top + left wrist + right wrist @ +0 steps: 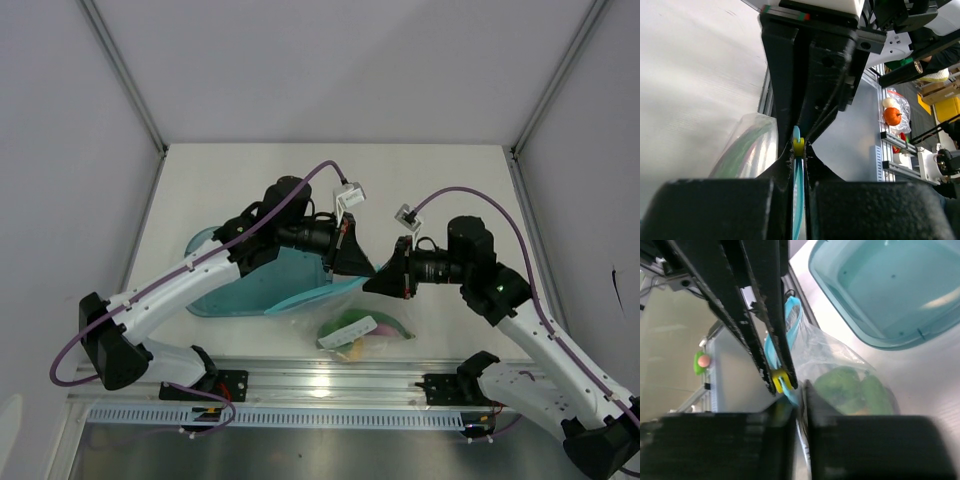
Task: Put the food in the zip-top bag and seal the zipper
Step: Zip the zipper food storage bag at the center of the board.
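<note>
White table (440, 190), teal tray (298, 280) on it — zip-top bag (365, 328) beside

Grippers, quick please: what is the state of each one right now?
Left gripper: closed on the zipper of the bag.
Right gripper: closed on the same zipper.

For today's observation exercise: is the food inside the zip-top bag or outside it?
Inside: the food shows through the clear zip-top bag, with the green vegetable behind its plastic in the right wrist view.
</note>
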### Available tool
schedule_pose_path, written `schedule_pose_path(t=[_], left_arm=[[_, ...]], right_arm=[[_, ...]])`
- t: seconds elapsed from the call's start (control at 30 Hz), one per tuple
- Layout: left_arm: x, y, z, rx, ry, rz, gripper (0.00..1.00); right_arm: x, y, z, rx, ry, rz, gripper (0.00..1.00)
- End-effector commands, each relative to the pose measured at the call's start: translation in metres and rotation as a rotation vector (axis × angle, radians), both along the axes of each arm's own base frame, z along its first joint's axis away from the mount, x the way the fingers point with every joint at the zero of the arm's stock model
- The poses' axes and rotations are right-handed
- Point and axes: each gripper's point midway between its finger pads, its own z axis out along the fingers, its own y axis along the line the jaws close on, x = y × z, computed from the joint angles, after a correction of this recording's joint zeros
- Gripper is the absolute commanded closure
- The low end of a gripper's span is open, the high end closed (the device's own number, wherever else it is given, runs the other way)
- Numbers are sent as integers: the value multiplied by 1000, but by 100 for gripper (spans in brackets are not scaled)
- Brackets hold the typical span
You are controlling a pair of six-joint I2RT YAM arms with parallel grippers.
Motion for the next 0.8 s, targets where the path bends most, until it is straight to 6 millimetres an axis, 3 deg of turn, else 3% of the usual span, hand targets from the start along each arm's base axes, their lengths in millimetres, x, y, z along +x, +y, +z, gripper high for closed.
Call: schedule_pose_path(t=[0.0,0.1,0.27,0.37,0.5,0.77], left_arm=[[-14,1,17,-67,-31,-70,99],[-14,2,15,-55,-27,-72,99],[-6,6,2,15,-30,-16,99],[-1,7,-3,39,-37,12,99],[0,9,-5,56,-35,31,99],[3,18,-23,122,-58,59,99]], right_arm=[[-4,3,28,81,-79,49,98],[0,3,34,91,-92,16,100],[24,-3,43,120,-87,-178,100],[26,1,43,100,-86,-237,100],[47,-9,31,46,-86,-397,100],[50,-20,34,64,-105,-463,100]])
